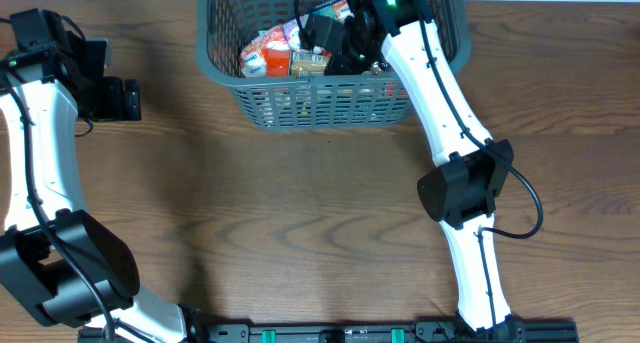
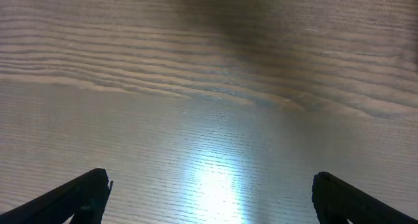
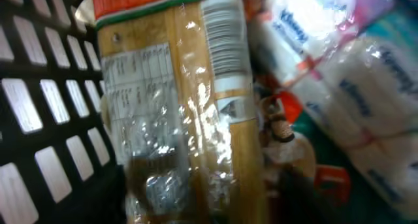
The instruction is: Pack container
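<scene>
The container point(image 1: 322, 109), a dark grey lattice-sided basket, stands at the back middle of the table and holds several packets. My right gripper point(image 1: 336, 47) reaches down inside it. In the right wrist view the gripper point(image 3: 209, 201) is opening at a clear-wrapped tan packet point(image 3: 183, 100) with a barcode and label. The packet lies next to the basket's slotted wall point(image 3: 46, 100). My left gripper point(image 1: 128, 98) is at the far left over bare wood. Its fingers point(image 2: 212, 194) are wide open and empty.
White tissue packs point(image 3: 333, 67) lie in the basket to the right of the tan packet. Orange and white packets point(image 1: 268, 55) sit in its left part. The right arm's elbow point(image 1: 465, 183) hangs over the table's right middle.
</scene>
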`<act>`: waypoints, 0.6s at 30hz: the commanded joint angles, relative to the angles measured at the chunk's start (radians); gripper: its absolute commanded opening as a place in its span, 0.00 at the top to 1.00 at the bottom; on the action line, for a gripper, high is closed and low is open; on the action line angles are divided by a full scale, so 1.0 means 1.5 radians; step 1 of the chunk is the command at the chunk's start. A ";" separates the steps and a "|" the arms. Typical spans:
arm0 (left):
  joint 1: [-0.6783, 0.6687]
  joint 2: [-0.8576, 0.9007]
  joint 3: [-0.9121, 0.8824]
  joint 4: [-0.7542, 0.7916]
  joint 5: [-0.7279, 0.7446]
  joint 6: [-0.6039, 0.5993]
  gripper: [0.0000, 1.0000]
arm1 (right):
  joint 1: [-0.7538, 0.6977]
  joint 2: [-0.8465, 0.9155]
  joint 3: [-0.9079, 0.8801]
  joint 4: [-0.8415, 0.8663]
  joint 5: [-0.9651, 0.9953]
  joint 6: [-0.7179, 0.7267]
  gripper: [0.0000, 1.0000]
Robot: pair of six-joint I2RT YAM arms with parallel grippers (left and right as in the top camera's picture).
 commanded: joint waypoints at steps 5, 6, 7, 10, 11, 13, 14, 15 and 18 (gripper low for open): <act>-0.001 -0.001 0.002 0.004 -0.001 -0.008 0.01 | -0.008 -0.043 0.028 0.084 -0.011 0.089 0.01; -0.001 -0.003 0.002 0.006 -0.001 -0.008 0.01 | -0.011 -0.053 0.035 0.106 -0.007 0.126 0.01; -0.001 -0.005 0.002 0.007 -0.001 -0.008 0.01 | -0.015 -0.064 0.044 0.131 0.001 0.169 0.01; -0.001 -0.019 0.002 0.011 -0.001 -0.005 0.02 | -0.041 -0.104 0.074 0.194 0.032 0.284 0.01; -0.001 -0.026 0.002 0.011 -0.001 -0.001 0.01 | -0.053 -0.116 0.082 0.207 0.050 0.327 0.01; -0.003 -0.041 0.003 0.011 -0.001 0.007 0.01 | -0.087 -0.145 0.100 0.215 0.085 0.417 0.01; -0.005 -0.052 0.003 0.012 -0.001 0.007 0.01 | -0.109 -0.162 0.107 0.210 0.100 0.460 0.01; -0.008 -0.062 0.003 0.012 -0.001 0.007 0.01 | -0.129 -0.175 0.108 0.203 0.111 0.493 0.01; -0.027 -0.104 0.003 0.012 -0.001 0.007 0.01 | -0.209 -0.220 0.108 0.159 0.124 0.566 0.01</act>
